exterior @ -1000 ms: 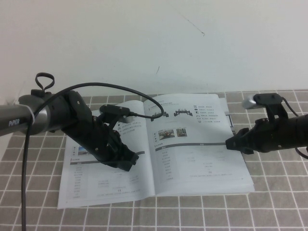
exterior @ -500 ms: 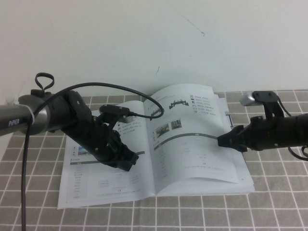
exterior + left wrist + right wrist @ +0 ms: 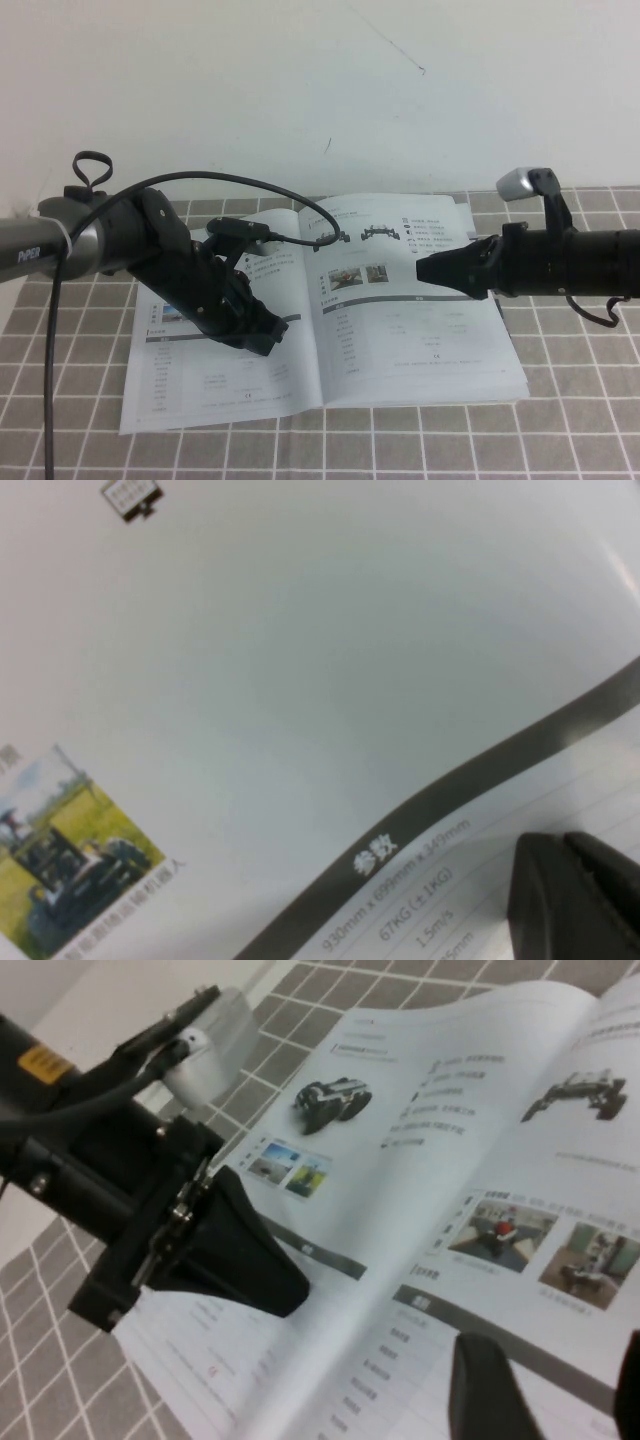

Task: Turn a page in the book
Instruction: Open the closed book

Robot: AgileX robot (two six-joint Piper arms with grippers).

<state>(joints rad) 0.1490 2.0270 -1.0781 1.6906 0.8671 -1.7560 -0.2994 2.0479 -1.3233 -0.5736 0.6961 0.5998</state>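
The book (image 3: 230, 395) lies open on the checkered cloth. Its right-hand page (image 3: 400, 340), with two black chassis, two small photos and a grey-barred table, lies flat; it also shows in the right wrist view (image 3: 520, 1160). My right gripper (image 3: 425, 270) hovers over that page's middle, near the grey bar. In the right wrist view the right gripper (image 3: 560, 1390) is open, with the page showing between its fingers (image 3: 485, 1390). My left gripper (image 3: 265, 338) is shut and presses on the left page (image 3: 300, 680), and shows in the left wrist view (image 3: 575, 895).
The grey checkered cloth (image 3: 580, 420) covers the table up to the white wall (image 3: 320, 90). A black cable (image 3: 250, 182) loops from the left arm over the book's spine. The left arm (image 3: 130, 245) reaches across the left page.
The right gripper has slid left from the page's outer edge to its middle. The page bowed up half a second ago and now lies flat again. The left arm has not moved.
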